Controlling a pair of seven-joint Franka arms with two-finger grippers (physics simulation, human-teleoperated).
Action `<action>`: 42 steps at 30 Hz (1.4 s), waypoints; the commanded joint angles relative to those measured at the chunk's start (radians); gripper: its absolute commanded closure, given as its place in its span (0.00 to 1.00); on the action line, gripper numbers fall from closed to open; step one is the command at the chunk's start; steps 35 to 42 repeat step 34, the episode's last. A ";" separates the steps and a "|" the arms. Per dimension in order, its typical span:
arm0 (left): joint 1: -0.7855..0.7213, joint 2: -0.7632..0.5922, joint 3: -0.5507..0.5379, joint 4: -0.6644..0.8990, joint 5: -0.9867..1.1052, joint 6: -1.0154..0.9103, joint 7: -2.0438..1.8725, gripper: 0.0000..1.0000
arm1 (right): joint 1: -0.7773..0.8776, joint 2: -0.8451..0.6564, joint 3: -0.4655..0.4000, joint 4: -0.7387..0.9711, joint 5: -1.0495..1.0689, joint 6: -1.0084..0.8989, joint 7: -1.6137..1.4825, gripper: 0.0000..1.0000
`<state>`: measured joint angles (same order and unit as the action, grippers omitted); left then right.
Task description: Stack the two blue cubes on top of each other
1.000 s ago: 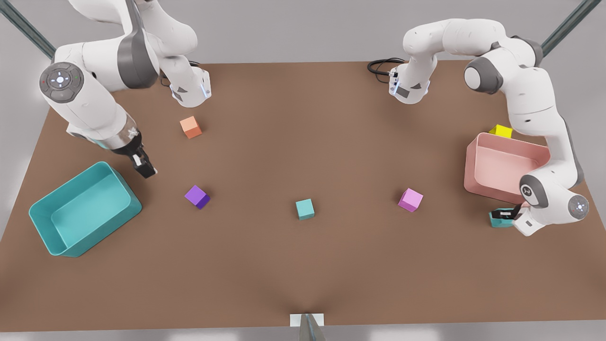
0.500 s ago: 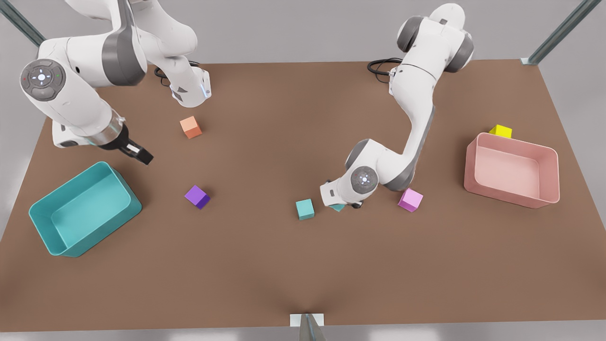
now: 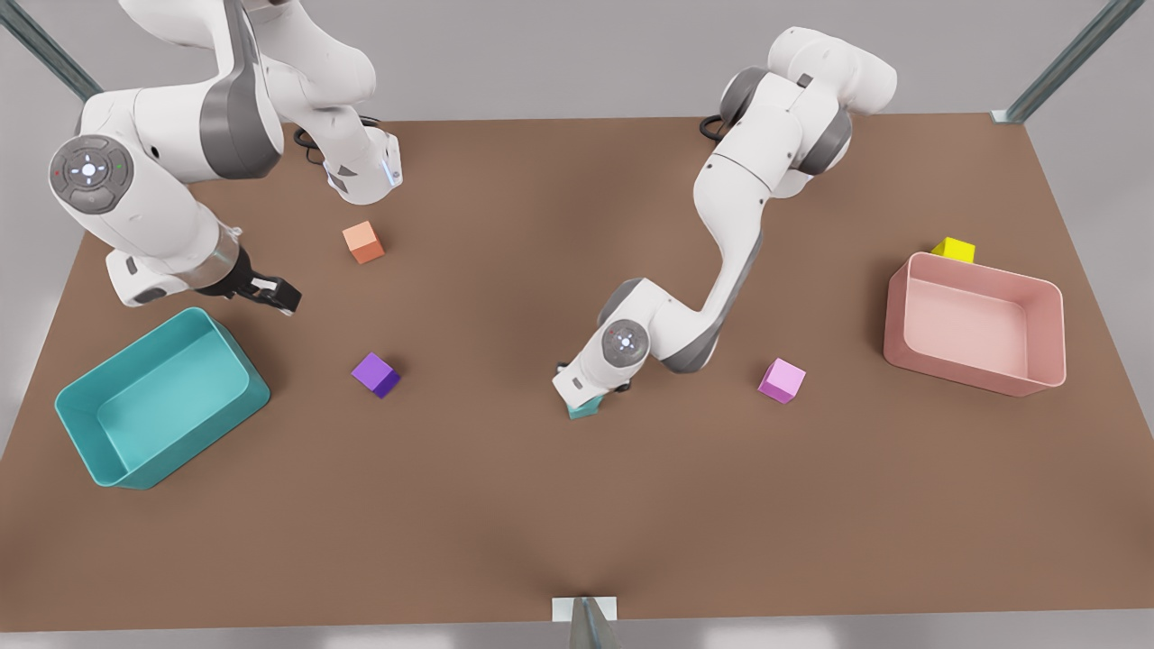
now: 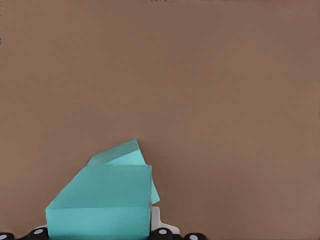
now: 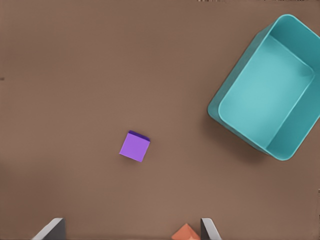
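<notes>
On the brown bench (image 3: 505, 505), centre frame, the left gripper (image 3: 584, 393) clamps one small teal cube (image 4: 100, 207) squarely over the second teal cube (image 4: 120, 154), which sits turned askew. The right gripper (image 3: 270, 294) waits upper left, jaws apart.

Soft, even light falls from overhead, leaving only faint blurred shadows on the brown table (image 3: 505, 505) beneath arms and bins, with no glare anywhere.

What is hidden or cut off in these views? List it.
Front view: the wrist above the left gripper hides most of both cubes.
Left wrist view: held blue cube covers the lower blue cube; contact unclear.
Right wrist view: orange cube cut by the edge; right gripper waits open by the teal bin.
</notes>
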<state>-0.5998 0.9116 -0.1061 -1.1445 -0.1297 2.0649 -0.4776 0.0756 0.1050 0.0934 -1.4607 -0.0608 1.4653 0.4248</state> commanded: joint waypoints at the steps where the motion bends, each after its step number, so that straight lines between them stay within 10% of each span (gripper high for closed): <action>1: 0.000 0.000 -0.001 0.000 -0.021 0.023 -0.329 0.54 | 0.001 0.001 0.000 0.000 0.002 0.003 -0.181 0.00; 4: 0.003 0.006 -0.001 -0.003 -0.022 0.023 -0.329 0.43 | 0.001 0.004 0.000 0.000 0.001 0.009 -0.181 0.00; 5: 0.005 0.010 -0.001 -0.001 -0.021 0.023 -0.328 0.00 | 0.001 0.004 0.000 0.000 0.001 0.015 -0.181 0.00; 13: 0.011 -0.007 -0.001 0.002 -0.022 0.014 -0.331 0.00 | 0.001 0.012 0.000 0.000 0.001 0.017 -0.182 0.00; 19: 0.032 -0.201 0.011 0.009 -0.016 -0.402 -0.329 0.00 | 0.001 0.007 -0.001 0.003 -0.025 0.061 -0.187 0.00; 25: 0.468 -0.395 0.006 0.040 0.117 -0.761 0.286 0.00 | 0.001 -0.030 0.000 -0.004 -0.073 0.041 -0.313 0.00; 27: 0.449 -0.694 0.019 -0.414 0.117 -0.500 0.329 0.00 | 0.001 -0.027 0.000 -0.004 -0.080 0.020 -0.359 0.00; 28: 0.451 -0.686 0.019 -0.315 0.119 -0.762 0.327 0.00 | 0.001 -0.027 0.000 -0.004 -0.080 0.018 -0.359 0.00; 42: 0.454 -0.634 0.019 -0.236 0.094 -0.770 0.326 0.00 | 0.004 -0.018 0.008 -0.004 -0.103 0.006 -0.357 0.00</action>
